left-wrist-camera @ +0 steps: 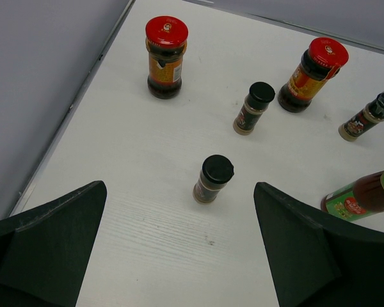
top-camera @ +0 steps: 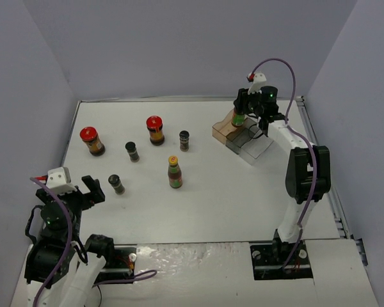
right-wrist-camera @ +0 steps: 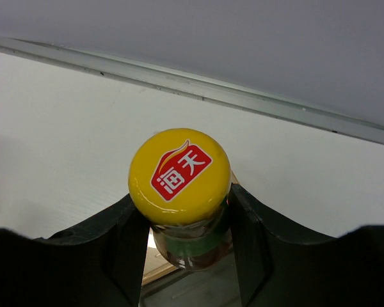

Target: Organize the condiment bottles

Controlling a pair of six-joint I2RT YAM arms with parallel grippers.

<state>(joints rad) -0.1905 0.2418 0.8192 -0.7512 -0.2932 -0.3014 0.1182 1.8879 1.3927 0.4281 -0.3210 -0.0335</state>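
Observation:
My right gripper (top-camera: 244, 110) is shut on the green neck of a tall yellow-capped bottle (top-camera: 238, 118), which I am lowering into the far-left compartment of the clear tray (top-camera: 256, 151). In the right wrist view the fingers (right-wrist-camera: 246, 224) hug the neck under the cap (right-wrist-camera: 179, 174). A second tall bottle (top-camera: 174, 173) stands mid-table. Two red-lidded jars (top-camera: 91, 141) (top-camera: 155, 130) and three dark shakers (top-camera: 132, 151) (top-camera: 184, 141) (top-camera: 116, 184) stand on the left half. My left gripper (top-camera: 93, 190) is open and empty, near the closest shaker (left-wrist-camera: 212, 179).
The table's raised rim runs along the left side (left-wrist-camera: 70, 109) and the back (right-wrist-camera: 256, 102). The left wrist view also shows both jars (left-wrist-camera: 166, 57) (left-wrist-camera: 312, 75), two further shakers (left-wrist-camera: 253, 107) (left-wrist-camera: 368, 116) and the loose tall bottle (left-wrist-camera: 365, 195).

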